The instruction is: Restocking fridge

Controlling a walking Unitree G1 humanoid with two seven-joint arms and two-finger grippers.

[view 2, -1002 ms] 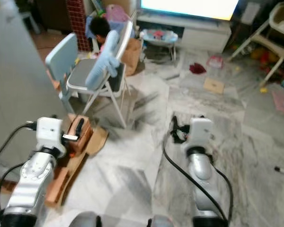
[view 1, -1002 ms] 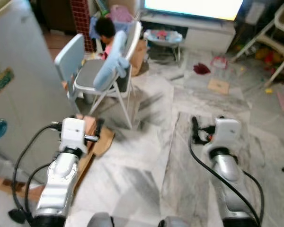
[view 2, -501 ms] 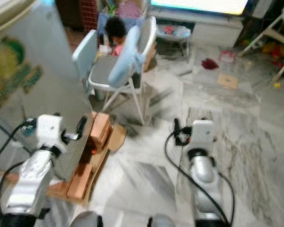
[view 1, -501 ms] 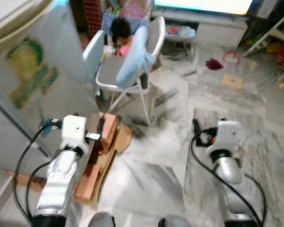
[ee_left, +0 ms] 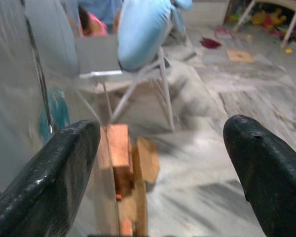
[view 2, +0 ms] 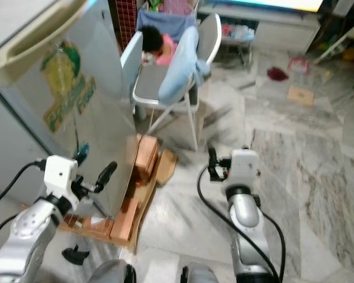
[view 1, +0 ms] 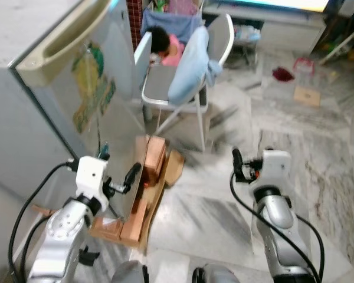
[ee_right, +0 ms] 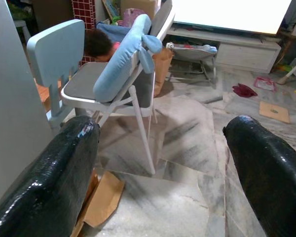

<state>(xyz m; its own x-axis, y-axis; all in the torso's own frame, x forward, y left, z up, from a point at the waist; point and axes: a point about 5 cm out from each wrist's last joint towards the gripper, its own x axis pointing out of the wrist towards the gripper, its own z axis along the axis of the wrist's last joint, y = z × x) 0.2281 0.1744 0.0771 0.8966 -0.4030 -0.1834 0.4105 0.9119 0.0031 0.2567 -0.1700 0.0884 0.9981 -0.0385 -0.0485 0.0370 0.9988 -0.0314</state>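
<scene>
While both arms reach forward over the marble floor [view 1: 318,177], the left tool [ee_left: 160,173] hovers empty with its fingers spread wide, close beside the grey fridge [view 1: 41,100] on the robot's left. The right tool [ee_right: 160,168] is likewise wide and holds nothing, out over bare floor near the middle of the room. Orange-brown blocks on cardboard lie on the floor against the fridge's side, just ahead of the left tool. The fridge door is shut, with a green sticker [view 1: 91,85] on its face and a pale handle [view 1: 62,44] along the top. Beyond the blocks stands a white folding chair [view 1: 180,88] with a light blue cushion [view 1: 189,65] draped over it. Behind the chair a person [view 1: 165,47] bends low.
</scene>
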